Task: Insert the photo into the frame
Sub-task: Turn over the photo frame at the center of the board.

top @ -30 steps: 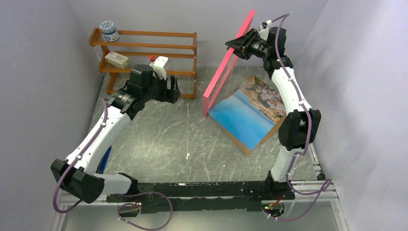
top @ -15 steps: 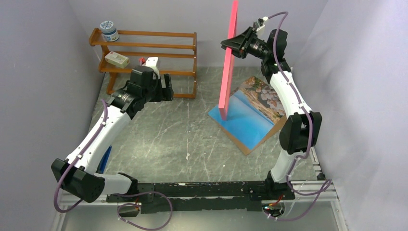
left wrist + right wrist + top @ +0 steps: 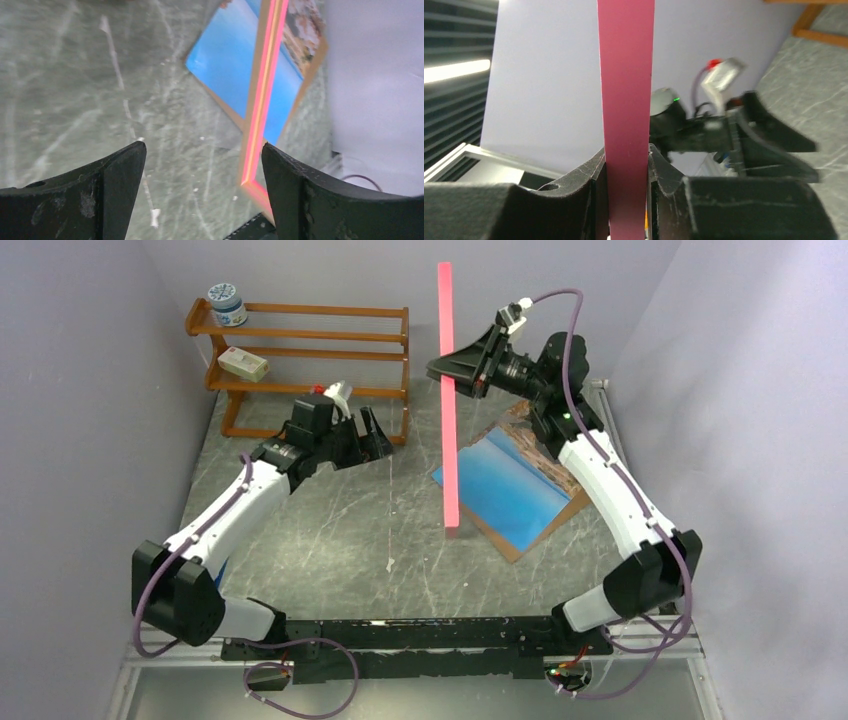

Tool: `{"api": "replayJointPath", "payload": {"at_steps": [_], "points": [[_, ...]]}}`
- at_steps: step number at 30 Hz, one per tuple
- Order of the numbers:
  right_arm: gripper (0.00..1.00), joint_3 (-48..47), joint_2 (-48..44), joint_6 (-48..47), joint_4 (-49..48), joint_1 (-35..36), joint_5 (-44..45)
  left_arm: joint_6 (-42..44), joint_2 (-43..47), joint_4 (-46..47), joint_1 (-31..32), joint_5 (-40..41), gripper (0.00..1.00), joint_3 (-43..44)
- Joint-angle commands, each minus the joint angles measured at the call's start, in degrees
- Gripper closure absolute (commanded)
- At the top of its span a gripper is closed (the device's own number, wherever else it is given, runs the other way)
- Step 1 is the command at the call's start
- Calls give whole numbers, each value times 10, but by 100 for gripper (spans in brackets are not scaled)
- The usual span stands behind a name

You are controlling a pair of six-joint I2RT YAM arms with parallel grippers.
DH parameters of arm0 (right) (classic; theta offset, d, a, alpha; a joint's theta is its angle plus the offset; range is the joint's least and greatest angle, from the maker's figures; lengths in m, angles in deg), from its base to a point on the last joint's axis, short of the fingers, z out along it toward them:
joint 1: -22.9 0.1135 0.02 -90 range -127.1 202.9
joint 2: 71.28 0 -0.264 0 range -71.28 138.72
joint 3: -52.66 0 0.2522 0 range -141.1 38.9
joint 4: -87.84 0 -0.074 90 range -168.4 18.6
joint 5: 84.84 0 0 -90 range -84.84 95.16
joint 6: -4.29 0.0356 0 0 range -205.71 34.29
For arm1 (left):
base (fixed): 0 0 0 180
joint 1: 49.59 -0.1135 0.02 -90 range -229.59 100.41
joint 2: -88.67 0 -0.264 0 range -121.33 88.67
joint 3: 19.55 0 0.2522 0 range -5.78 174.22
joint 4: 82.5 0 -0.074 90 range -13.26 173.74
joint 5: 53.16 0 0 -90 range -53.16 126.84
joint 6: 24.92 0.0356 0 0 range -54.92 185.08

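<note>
Right tool (image 3: 452,375) pinches pink frame (image 3: 449,460), upright on edge just beside photo (image 3: 510,488); left tool (image 3: 374,436) wide, empty. Narrow grip may let frame swing, scuff photo.

Photo (image 3: 510,490) far corner hidden behind right arm (image 3: 610,482); frame (image 3: 626,100) ends in view.

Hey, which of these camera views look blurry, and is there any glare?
Top external: sharp, evenly lit, no glare on the frame or the photo. Left wrist: the table and photo are smeared, its own fingers crisp. Right wrist: the frame's edge is crisp, the left arm behind it blurred, and a bright strip flares at the left.
</note>
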Motion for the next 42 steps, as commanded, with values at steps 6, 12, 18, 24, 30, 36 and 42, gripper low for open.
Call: {"api": "replayJointPath", "payload": {"at_steps": [6, 12, 18, 24, 30, 36, 42], "points": [[100, 7, -68, 68, -77, 103, 102, -145, -33, 281, 7, -167, 6, -69], [100, 0, -69, 102, -117, 140, 119, -127, -50, 272, 14, -153, 6, -76], [100, -4, -69, 114, -129, 169, 135, -107, -74, 246, 14, -149, 9, -66], [100, 11, -87, 109, -116, 179, 153, -94, -62, 215, 14, -142, 42, -71], [98, 40, -132, 26, 17, 167, 156, -58, -8, 149, 10, -104, 97, -108], [75, 78, -198, -63, 204, 117, 161, 10, 70, 45, -3, -73, 97, -149], [45, 179, -249, -61, 208, 85, 133, 41, 115, -41, -6, -26, 97, -158]]}}
